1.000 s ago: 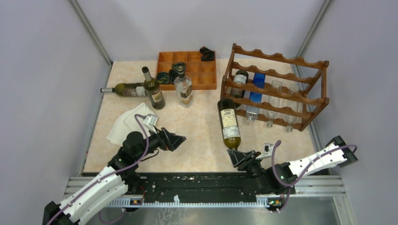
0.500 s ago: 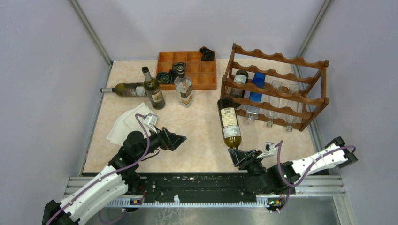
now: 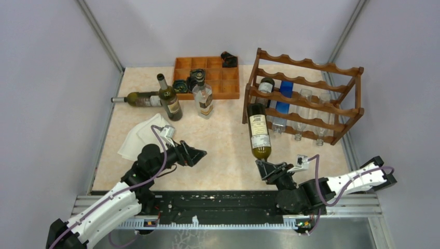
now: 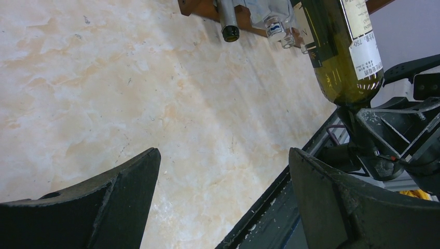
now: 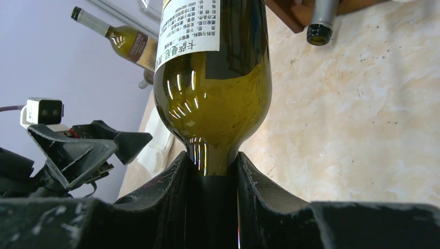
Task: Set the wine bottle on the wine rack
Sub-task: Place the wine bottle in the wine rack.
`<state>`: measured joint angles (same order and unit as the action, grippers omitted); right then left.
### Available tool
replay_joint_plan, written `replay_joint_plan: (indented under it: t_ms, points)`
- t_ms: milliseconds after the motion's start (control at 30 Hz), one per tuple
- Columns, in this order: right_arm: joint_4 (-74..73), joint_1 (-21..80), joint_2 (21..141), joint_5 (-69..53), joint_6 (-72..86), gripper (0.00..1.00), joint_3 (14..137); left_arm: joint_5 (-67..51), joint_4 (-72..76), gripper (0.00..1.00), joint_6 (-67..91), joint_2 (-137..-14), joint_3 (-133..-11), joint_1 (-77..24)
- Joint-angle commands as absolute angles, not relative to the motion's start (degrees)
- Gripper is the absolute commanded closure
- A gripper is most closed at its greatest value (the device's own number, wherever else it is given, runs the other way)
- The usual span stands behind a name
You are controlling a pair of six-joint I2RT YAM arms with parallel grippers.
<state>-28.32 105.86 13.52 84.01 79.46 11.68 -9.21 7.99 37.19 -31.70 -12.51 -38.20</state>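
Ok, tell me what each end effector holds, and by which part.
The right end effector holds the wine bottle by its neck; the left end effector is open, holding nothing.

The wine bottle (image 3: 259, 136) shows olive-green glass and a white label with dark print. The wine rack (image 3: 303, 99), at two o'clock, is reddish-brown with wavy scalloped rails. The counter (image 3: 223, 140) is cream, marbled peach. The tray (image 3: 228, 88) at twelve o'clock is orange-brown; the cloth (image 3: 136, 137) at nine o'clock, white. Left end effector (image 3: 201, 153) and right end effector (image 3: 263, 165) are black.
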Motion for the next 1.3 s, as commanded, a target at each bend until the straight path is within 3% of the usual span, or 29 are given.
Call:
replay_joint_plan:
  t_ms: [0,933,1267]
  points:
    - [-26.1,104.4,12.1,99.5,77.1,1.0,16.1,-10.1,10.9,0.01,36.1,-32.3,-14.7,-38.0]
    - [-30.1,97.9,15.3,97.9,84.7,1.0,16.4,-11.3,13.3,0.01,37.2,-34.2,-15.4,-38.0]
    - [-36.0,91.8,26.3,93.8,97.6,1.0,20.0,-11.4,12.7,0.01,37.1,-33.4,-15.6,-38.0]
